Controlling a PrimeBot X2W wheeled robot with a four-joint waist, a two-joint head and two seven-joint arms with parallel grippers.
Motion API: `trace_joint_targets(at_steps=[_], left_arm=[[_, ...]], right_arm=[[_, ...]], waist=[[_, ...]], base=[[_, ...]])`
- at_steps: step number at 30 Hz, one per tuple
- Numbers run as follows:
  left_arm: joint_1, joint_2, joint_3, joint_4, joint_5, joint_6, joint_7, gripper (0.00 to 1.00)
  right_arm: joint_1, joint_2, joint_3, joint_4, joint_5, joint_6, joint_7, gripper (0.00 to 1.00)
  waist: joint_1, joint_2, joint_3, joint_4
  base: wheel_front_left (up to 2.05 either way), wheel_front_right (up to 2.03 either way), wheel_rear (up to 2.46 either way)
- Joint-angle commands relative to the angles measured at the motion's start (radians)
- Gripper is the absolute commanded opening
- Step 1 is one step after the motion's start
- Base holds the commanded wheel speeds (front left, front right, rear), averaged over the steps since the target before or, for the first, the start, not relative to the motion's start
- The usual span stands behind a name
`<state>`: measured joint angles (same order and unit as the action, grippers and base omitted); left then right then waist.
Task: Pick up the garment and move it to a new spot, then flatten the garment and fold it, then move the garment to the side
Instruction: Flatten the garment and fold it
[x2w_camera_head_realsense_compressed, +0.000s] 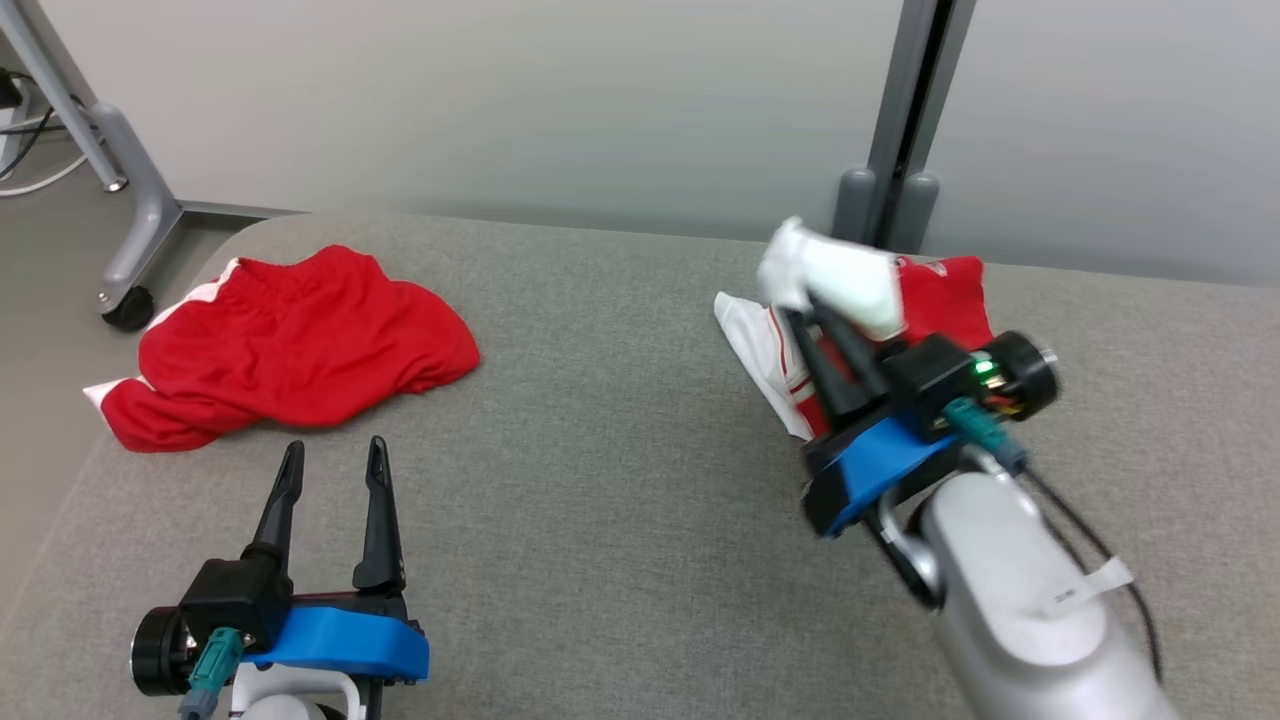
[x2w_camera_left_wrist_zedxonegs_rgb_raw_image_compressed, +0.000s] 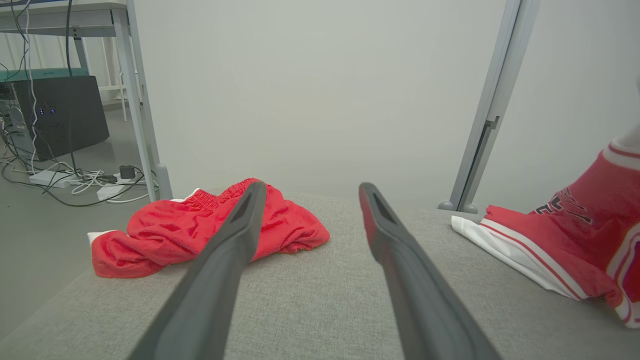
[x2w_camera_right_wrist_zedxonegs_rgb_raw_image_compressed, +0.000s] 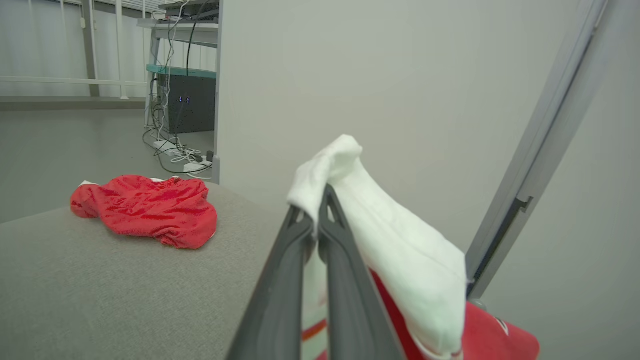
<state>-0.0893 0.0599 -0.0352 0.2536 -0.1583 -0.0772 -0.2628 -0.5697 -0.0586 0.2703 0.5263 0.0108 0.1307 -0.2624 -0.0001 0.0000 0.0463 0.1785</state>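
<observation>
The right gripper (x2w_camera_head_realsense_compressed: 812, 325), pinched tight on the white edge of the jersey (x2w_camera_head_realsense_compressed: 945, 290), should swing it quickly and let go, while the left gripper (x2w_camera_head_realsense_compressed: 335, 445) rests wide open, empty.

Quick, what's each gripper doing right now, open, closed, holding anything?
Left gripper: open, holding nothing.
Right gripper: closed on the red and white garment, a white fold pinched between its fingers.

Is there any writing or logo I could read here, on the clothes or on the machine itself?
Nothing here can be read outright.
Dark lettering on the red and white jersey: partly folded away, unreadable.
White tag beside the right forearm: print too small and blurred to read.
Red shorts: no writing seen.
</observation>
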Motion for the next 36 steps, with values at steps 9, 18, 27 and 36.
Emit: trace_joint_targets(at_steps=[9,18,27,36], left_arm=[[-0.029,-0.001,0.003,0.001,-0.009,0.003,-0.003,1.0],[-0.041,-0.004,0.012,-0.003,-0.016,0.005,-0.003,1.0],[-0.031,-0.005,0.026,0.004,-0.01,0.009,-0.003,1.0],[-0.007,0.0,0.044,-0.019,-0.002,0.011,-0.003,1.0]], right_arm=[[0.048,0.007,0.41,-0.019,0.253,0.0,-0.004,0.0],[0.122,0.007,0.659,-0.044,0.35,0.0,-0.004,0.34],[0.143,0.007,0.578,-0.049,0.314,0.0,-0.004,1.0],[0.152,0.007,0.227,-0.043,0.136,0.0,-0.004,1.0]], waist=[[0.0001,0.0,0.031,0.04],[0.0001,0.0,0.055,0.041],[0.0001,0.0,0.034,0.012],[0.0001,0.0,0.03,-0.013]], base=[[0.0,0.0,0.0],[0.0,0.0,0.0],[0.0,0.0,0.0],[0.0,0.0,0.0]])
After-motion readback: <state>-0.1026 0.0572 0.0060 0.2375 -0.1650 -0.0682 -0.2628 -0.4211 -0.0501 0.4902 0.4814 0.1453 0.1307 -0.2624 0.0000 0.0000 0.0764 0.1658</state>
